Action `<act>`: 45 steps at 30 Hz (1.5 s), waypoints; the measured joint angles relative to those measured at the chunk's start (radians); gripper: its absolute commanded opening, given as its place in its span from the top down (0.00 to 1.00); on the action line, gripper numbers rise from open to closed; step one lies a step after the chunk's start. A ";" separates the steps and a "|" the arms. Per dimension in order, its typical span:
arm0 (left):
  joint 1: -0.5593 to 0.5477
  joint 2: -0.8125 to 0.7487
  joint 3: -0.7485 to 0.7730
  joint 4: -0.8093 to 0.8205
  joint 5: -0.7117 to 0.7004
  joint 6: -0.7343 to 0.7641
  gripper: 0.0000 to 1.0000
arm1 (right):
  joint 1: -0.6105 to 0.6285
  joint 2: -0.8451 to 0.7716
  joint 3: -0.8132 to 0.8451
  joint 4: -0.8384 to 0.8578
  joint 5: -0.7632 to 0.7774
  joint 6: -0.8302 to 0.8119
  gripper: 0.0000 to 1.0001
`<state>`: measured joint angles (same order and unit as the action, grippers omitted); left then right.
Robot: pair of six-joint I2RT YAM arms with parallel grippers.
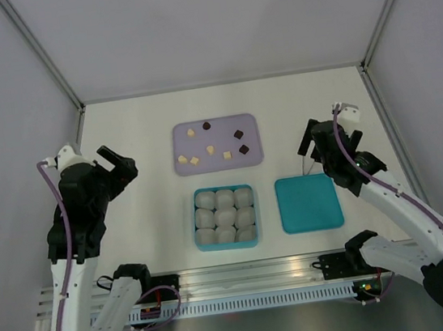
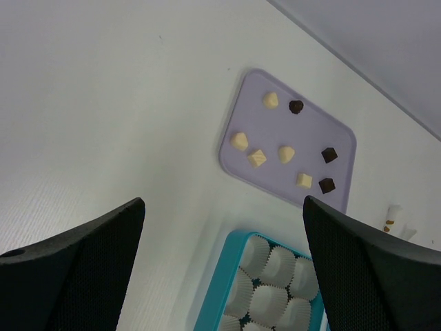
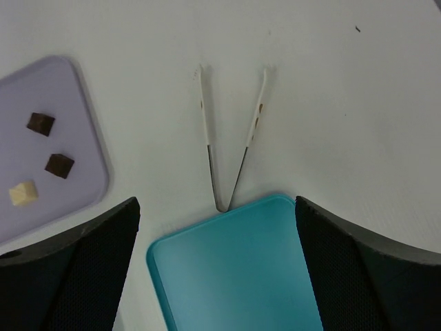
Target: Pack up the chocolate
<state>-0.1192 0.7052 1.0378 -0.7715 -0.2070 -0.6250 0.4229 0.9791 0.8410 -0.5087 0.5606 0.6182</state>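
Top external view: nothing's packed yet. Your left gripper point(image 1: 121, 164) and right gripper point(image 1: 310, 144) hover empty, jaws wide apart. The teal box point(image 1: 197, 222) holds unfilled paper cups point(image 1: 227, 216). All eight chocolate pieces point(image 1: 212, 149) sit on the lavender tray point(image 1: 248, 121).

Here's the white-and-black left arm point(image 1: 79, 196) and its twin, the white-and-black right arm point(image 1: 403, 211): 2 mauve cables point(image 1: 67, 235) running along them, black joint housings point(image 1: 130, 275), finely dimpled matte-black fingers point(image 2: 76, 269) up close.

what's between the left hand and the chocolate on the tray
Nothing, just bare table. The top view shows a clear stretch from the left hand to the lavender tray with the chocolate.
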 measured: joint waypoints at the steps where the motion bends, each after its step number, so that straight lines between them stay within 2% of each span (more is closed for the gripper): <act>1: 0.000 0.009 -0.002 0.001 0.004 -0.002 0.00 | 0.000 0.033 0.000 0.003 0.006 0.002 0.02; 11: 0.000 0.074 -0.039 0.023 0.029 -0.011 0.00 | -0.077 0.441 0.029 0.092 -0.055 0.018 0.02; 16: 0.000 0.084 -0.047 0.026 0.031 -0.011 0.00 | -0.108 0.554 0.037 0.165 -0.090 0.012 0.02; 28: 0.000 0.085 -0.047 0.042 0.031 -0.011 0.00 | -0.140 0.669 0.034 0.294 -0.166 -0.006 0.02; 40: 0.000 0.095 -0.047 0.045 0.028 -0.011 0.00 | -0.165 0.700 0.023 0.352 -0.177 -0.040 0.13; 45: 0.000 0.096 -0.047 0.045 0.026 -0.011 0.00 | -0.165 0.705 0.024 0.348 -0.153 -0.040 0.15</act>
<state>-0.1192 0.8013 0.9909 -0.7261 -0.1810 -0.6357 0.2577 1.6840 0.8646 -0.1612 0.4080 0.5781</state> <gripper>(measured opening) 0.993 0.856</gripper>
